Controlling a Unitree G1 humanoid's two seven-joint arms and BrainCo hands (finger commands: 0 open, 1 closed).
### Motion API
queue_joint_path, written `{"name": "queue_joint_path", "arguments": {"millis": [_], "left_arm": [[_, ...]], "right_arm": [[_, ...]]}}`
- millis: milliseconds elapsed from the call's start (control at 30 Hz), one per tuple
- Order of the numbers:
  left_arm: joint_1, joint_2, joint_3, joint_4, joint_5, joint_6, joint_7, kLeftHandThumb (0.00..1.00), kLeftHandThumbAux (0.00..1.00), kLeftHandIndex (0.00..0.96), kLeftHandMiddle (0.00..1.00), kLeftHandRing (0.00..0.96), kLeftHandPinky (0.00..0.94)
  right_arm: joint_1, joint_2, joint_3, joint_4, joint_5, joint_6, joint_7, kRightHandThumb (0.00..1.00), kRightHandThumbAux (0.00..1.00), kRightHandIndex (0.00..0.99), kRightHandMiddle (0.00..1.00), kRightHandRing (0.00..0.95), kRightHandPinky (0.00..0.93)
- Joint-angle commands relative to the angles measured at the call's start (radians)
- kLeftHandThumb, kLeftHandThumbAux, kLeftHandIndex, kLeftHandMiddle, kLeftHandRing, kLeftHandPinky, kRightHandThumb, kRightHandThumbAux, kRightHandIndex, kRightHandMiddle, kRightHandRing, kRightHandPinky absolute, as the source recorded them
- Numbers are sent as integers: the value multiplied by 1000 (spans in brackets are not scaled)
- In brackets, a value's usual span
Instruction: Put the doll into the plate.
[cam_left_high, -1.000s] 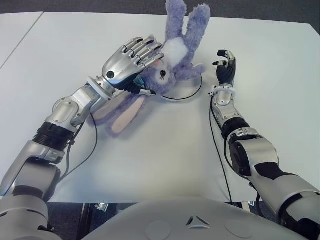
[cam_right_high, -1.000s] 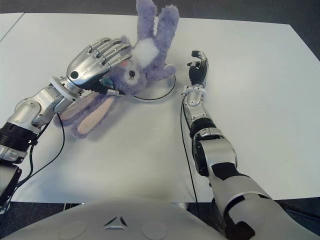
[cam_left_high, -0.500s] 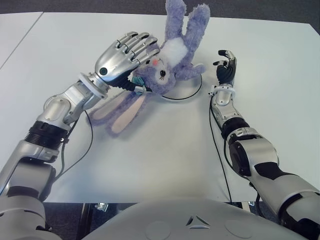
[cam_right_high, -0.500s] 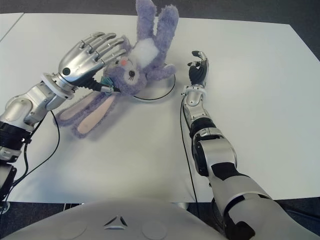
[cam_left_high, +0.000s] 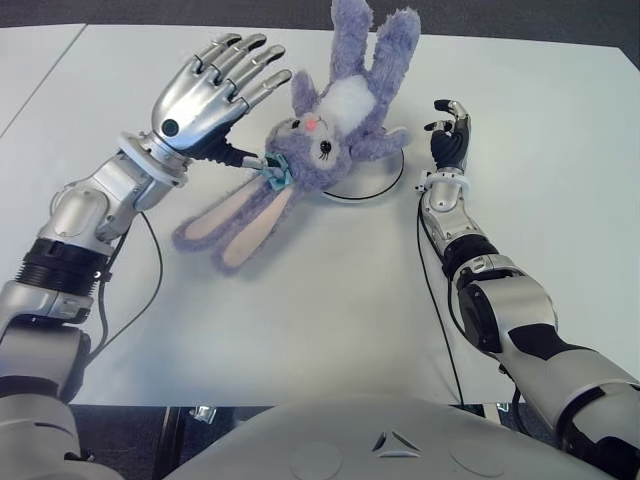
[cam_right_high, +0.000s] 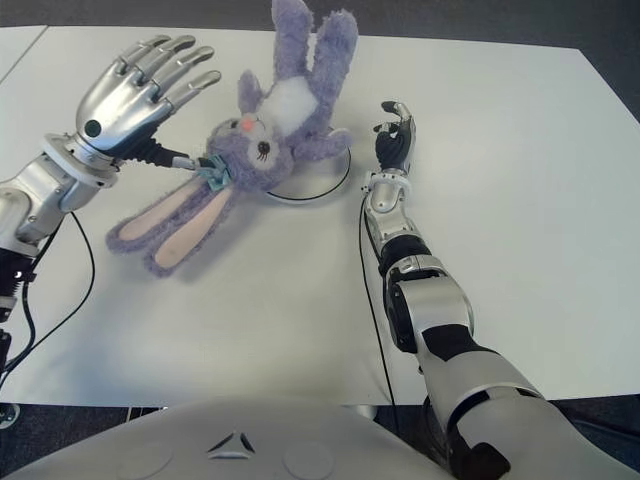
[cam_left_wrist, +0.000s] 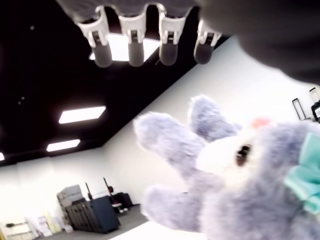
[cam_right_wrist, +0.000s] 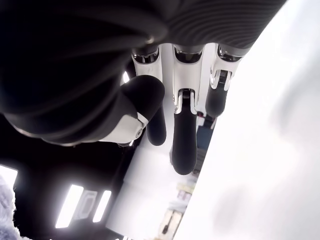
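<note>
Doll (cam_left_high: 330, 130) (purple plush rabbit) lies on the plate (cam_left_high: 385, 182), body over it, head hanging off the plate's left edge, two long pink-lined ears trailing onto the white surface (cam_left_high: 320, 300) toward the robot's left. Teal bow (cam_left_high: 276, 170) at the base of the ears. Left hand (cam_left_high: 200, 95) is just left of the doll's head, palm toward it, fingers (cam_left_high: 245, 60) spread wide, gripping nothing; thumb tip sits right by the bow, can't tell if it touches. Left wrist view confirms: fingertips extended, doll in front of the palm, not enclosed. Right hand (cam_left_high: 452, 130) shows just right of the plate, fingers loosely curled, holding nothing.
</note>
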Motion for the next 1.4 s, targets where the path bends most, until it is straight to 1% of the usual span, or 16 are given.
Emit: {"name": "queue_joint_path", "arguments": {"millis": [33, 100, 167, 267, 567, 633, 700, 833, 867, 967, 1067, 1133, 1167, 1233, 1333, 1400], "left_arm": [[-41, 82, 36, 161, 6, -52, 134, 2, 288, 0, 0, 0, 0], [-67, 97, 37, 211, 4, -61, 157, 0, 306, 0, 0, 0, 0], [-113, 113, 40, 310, -11, -78, 190, 0, 321, 0, 0, 0, 0], [-158, 123, 34, 404, -27, -104, 220, 0, 337, 0, 0, 0, 0], [-196, 124, 3, 464, -11, -129, 266, 0, 345, 0, 0, 0, 0], [-195, 115, 16, 522, -44, -145, 282, 0, 348, 0, 0, 0, 0], [-190, 98, 52, 625, -114, -174, 293, 0, 351, 0, 0, 0, 0], [-214, 76, 39, 689, -125, -169, 304, 0, 374, 0, 0, 0, 0], [-223, 64, 33, 706, -128, -164, 302, 0, 377, 0, 0, 0, 0], [-258, -7, 15, 797, -147, -135, 278, 0, 415, 0, 5, 0, 10], [-267, -64, 29, 877, -204, -143, 232, 0, 455, 0, 13, 4, 28], [-268, -109, 45, 917, -250, -156, 213, 0, 489, 0, 21, 13, 45], [-268, -137, 55, 937, -278, -170, 200, 0, 496, 0, 22, 14, 49], [-271, -165, 60, 963, -309, -187, 187, 0, 527, 0, 32, 23, 58], [-269, -220, 74, 1007, -365, -237, 163, 0, 552, 0, 44, 35, 55], [-270, -253, 85, 1034, -403, -265, 129, 0, 563, 0, 51, 40, 45]], "right_arm": [[332, 113, 37, 189, -48, 31, -21, 1000, 665, 283, 271, 460, 150], [332, 115, 36, 188, -49, 29, -26, 1000, 665, 284, 269, 461, 138], [331, 117, 34, 188, -47, 32, -27, 1000, 664, 286, 264, 462, 119], [329, 119, 32, 189, -46, 36, -25, 1000, 663, 288, 257, 463, 94], [325, 118, 32, 189, -49, 48, -12, 1000, 663, 290, 249, 464, 92], [324, 116, 32, 190, -50, 51, -10, 1000, 664, 286, 250, 462, 107], [325, 115, 34, 190, -55, 47, -23, 1000, 663, 286, 249, 463, 113], [325, 116, 36, 190, -58, 47, -27, 1000, 663, 286, 248, 464, 116], [325, 116, 34, 190, -56, 50, -20, 1000, 663, 286, 248, 464, 116], [323, 116, 24, 191, -47, 55, 3, 1000, 664, 282, 253, 461, 113], [325, 117, 24, 190, -52, 44, -12, 1000, 665, 281, 257, 461, 122], [326, 117, 25, 189, -56, 35, -28, 1000, 664, 285, 257, 463, 117], [325, 115, 23, 189, -55, 39, -21, 1000, 664, 286, 257, 463, 114], [324, 114, 20, 189, -53, 44, -10, 1000, 665, 286, 260, 462, 113], [327, 114, 13, 189, -48, 41, -9, 1000, 665, 285, 260, 462, 115], [327, 114, 10, 189, -44, 46, 3, 1000, 665, 284, 262, 461, 119]]}}
